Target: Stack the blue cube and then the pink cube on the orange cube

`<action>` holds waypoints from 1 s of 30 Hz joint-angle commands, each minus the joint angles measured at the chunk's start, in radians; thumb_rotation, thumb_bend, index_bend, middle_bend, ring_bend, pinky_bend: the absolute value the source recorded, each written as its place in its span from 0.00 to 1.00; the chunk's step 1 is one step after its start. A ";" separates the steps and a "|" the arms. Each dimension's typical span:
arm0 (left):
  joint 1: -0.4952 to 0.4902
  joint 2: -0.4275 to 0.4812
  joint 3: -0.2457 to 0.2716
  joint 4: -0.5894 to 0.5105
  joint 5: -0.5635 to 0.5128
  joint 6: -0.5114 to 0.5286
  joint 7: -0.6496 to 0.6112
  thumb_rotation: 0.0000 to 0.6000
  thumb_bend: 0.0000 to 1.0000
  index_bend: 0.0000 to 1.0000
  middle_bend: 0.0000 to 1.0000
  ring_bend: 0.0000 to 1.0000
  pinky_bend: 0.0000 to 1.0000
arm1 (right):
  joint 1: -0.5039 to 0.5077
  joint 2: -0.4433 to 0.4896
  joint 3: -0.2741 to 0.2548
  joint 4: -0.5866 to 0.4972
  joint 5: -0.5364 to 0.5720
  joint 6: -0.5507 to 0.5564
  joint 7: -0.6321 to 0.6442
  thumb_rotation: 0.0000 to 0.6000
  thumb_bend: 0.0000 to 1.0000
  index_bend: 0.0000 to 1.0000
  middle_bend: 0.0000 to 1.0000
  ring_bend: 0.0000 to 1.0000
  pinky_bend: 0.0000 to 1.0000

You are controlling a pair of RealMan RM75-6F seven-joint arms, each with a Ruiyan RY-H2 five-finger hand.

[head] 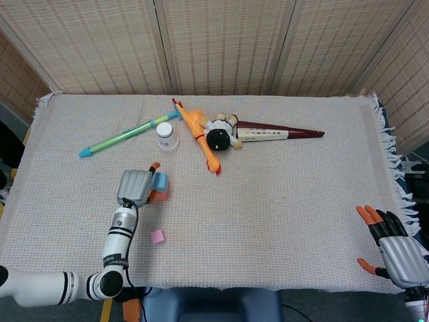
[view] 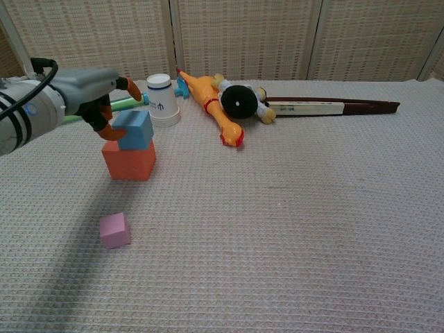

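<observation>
The blue cube lies flat on top of the orange cube, set a little toward its near side; in the head view the blue cube covers most of the orange cube. My left hand hovers just left of the stack, fingers spread: one finger lifted above the blue cube, the thumb close to its left face. From the head view, the left hand hides the stack's left side. The pink cube sits alone in front, also seen as the pink cube. My right hand rests open at the front right corner.
Behind the stack stand a white cup and a green stick. A rubber chicken, a black-headed doll and a dark red sword lie across the back middle. The woven cloth stretches bare to the right.
</observation>
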 commanded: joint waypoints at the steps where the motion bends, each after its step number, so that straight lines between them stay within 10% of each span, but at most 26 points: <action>1: 0.001 0.001 0.000 -0.003 0.003 0.001 0.000 1.00 0.37 0.17 1.00 1.00 1.00 | 0.000 0.000 0.001 0.000 0.001 0.001 0.000 1.00 0.07 0.00 0.00 0.00 0.00; 10: 0.062 0.075 0.047 -0.155 0.127 0.044 -0.056 1.00 0.37 0.14 1.00 1.00 1.00 | -0.002 0.002 0.001 0.001 0.000 0.003 0.003 1.00 0.07 0.00 0.00 0.00 0.00; 17: 0.199 0.204 0.207 -0.342 0.305 0.024 -0.216 1.00 0.37 0.14 1.00 1.00 1.00 | -0.005 0.002 -0.006 -0.001 -0.017 0.010 0.003 1.00 0.07 0.00 0.00 0.00 0.00; 30: 0.339 0.176 0.397 -0.258 0.516 -0.069 -0.357 1.00 0.36 0.14 1.00 1.00 1.00 | -0.011 0.004 -0.023 -0.008 -0.057 0.019 0.003 1.00 0.07 0.00 0.00 0.00 0.00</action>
